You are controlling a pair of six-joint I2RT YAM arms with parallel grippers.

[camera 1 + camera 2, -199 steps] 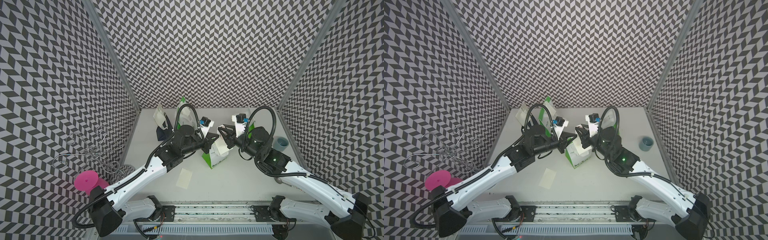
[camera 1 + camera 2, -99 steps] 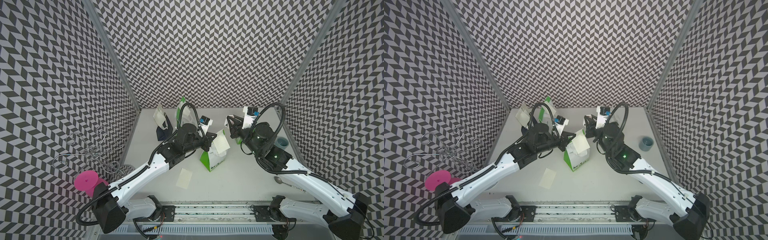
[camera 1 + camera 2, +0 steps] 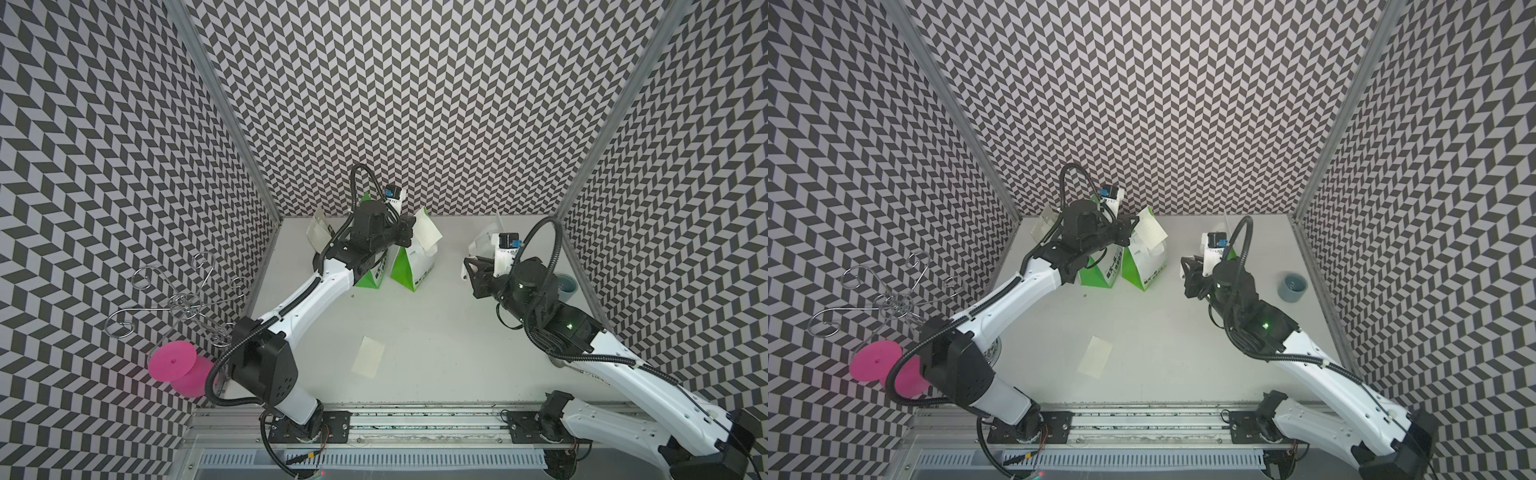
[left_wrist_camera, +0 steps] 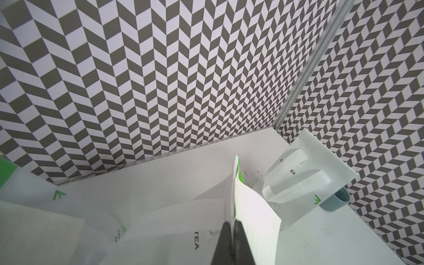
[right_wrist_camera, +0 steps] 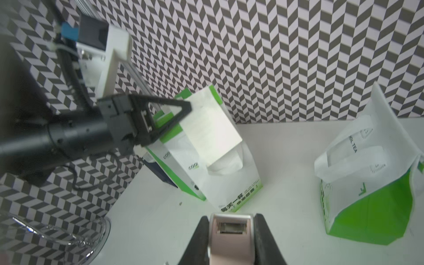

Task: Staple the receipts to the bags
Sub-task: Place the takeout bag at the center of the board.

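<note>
Pinching a receipt (image 5: 211, 133) onto a green bag (image 5: 229, 181)
My left gripper (image 5: 187, 107) clamps both, left of centre; my right gripper (image 5: 231, 219) grips the stapler (image 5: 231, 243), lower centre.

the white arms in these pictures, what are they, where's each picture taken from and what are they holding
They are two robot arms at a table. Two pictures look down from overhead; the other two come from a camera on each arm's wrist. The left end effector is shut on a green bag's top with a receipt against it. The right end effector grips a stapler. Also there: a second green bag, a third green bag, a loose receipt and a cup.
</note>
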